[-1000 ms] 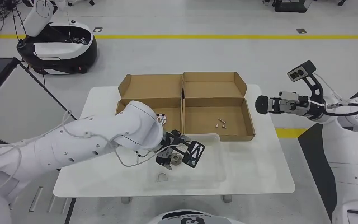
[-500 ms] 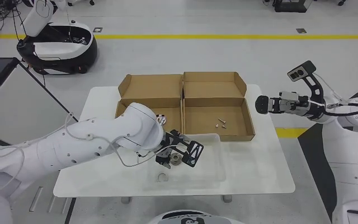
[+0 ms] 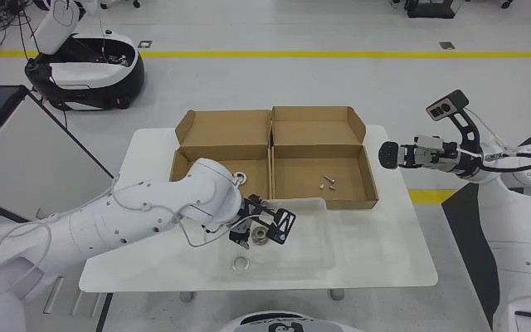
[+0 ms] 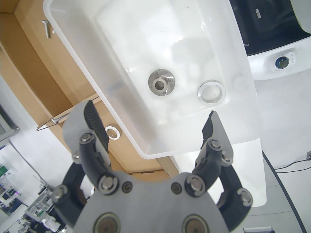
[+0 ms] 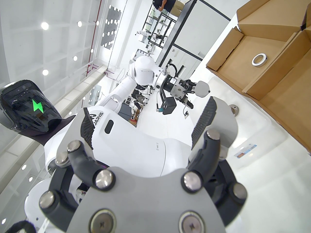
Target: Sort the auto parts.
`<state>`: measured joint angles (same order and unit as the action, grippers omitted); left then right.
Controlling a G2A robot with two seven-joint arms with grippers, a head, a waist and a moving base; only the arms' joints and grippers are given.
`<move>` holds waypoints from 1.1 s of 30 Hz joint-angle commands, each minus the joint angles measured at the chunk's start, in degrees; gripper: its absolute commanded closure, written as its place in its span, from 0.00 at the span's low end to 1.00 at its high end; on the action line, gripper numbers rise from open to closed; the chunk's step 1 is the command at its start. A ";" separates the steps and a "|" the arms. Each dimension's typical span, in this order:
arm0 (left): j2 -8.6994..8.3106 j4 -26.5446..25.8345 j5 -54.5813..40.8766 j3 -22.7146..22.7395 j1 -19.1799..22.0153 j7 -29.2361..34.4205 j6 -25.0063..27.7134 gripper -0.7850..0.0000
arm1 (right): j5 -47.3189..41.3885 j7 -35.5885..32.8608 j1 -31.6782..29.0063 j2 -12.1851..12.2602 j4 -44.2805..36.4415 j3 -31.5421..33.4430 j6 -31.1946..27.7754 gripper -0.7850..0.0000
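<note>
L gripper [image 4: 150, 109] hangs w/ jaws wide open, empty, over end of clear bin [image 4: 73, 39]. Flanged hub [image 4: 161, 82] lies in bin just ahead of fingertips, approx centred betw. them. Steel ring [image 4: 211, 92] sits beside hub, also in bin. 2nd ring [image 4: 113, 131] in cardboard box [image 4: 36, 78], right by one finger. Bolts [image 3: 329, 181] farther off. R gripper [image 5: 148, 106] open, empty, well apart from all parts.

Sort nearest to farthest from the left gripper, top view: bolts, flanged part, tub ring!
1. Flanged part, in the clear tub, right by the left gripper.
2. Ring, same tub, nearer the robot.
3. Bolts, in the right-hand cardboard box.
</note>
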<state>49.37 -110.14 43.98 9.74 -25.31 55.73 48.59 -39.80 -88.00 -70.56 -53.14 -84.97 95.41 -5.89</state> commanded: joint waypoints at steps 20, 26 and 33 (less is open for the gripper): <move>1.18 2.43 3.62 0.00 -2.85 -1.45 1.46 0.00 | 0.00 0.00 0.00 0.00 0.00 0.00 0.00 0.00; 1.21 3.08 3.17 0.00 -3.97 -1.75 1.75 0.00 | 0.00 0.00 0.00 0.00 0.00 0.00 0.00 0.00; 1.21 3.08 3.17 0.00 -3.97 -1.75 1.75 0.00 | 0.00 0.00 0.00 0.00 0.00 0.00 0.00 0.00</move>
<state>50.58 -107.05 47.14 9.74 -29.30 53.98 50.35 -39.80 -88.00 -70.56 -53.14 -84.97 95.41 -5.89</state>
